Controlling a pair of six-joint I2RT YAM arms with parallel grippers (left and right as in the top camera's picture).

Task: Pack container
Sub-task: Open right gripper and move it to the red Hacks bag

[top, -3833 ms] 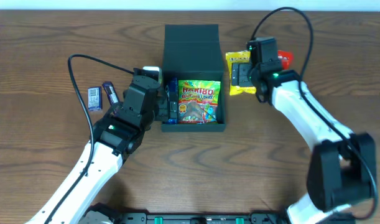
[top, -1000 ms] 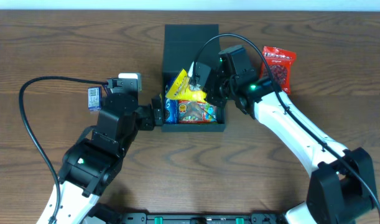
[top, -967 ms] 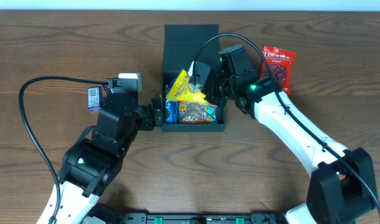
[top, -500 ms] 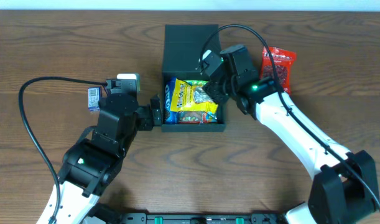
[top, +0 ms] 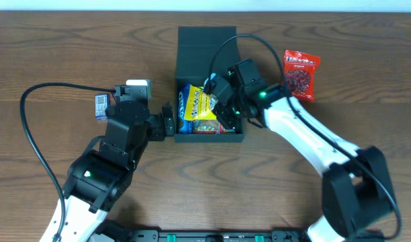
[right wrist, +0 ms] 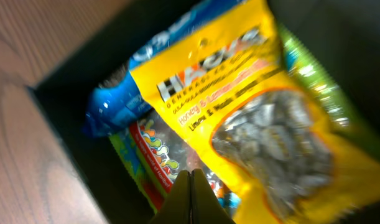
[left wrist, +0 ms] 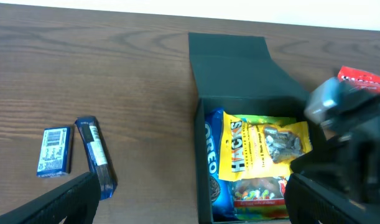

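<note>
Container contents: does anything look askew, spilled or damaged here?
Only the yellow packet stands out. It lies skewed on top of the other snacks in the container, overlapping the blue Oreo packet. Nothing is spilled or visibly torn.

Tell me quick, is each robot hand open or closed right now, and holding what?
Left gripper: open, holding nothing.
Right gripper: closed, down in the box beside the yellow packet; no grip on it shows.
</note>
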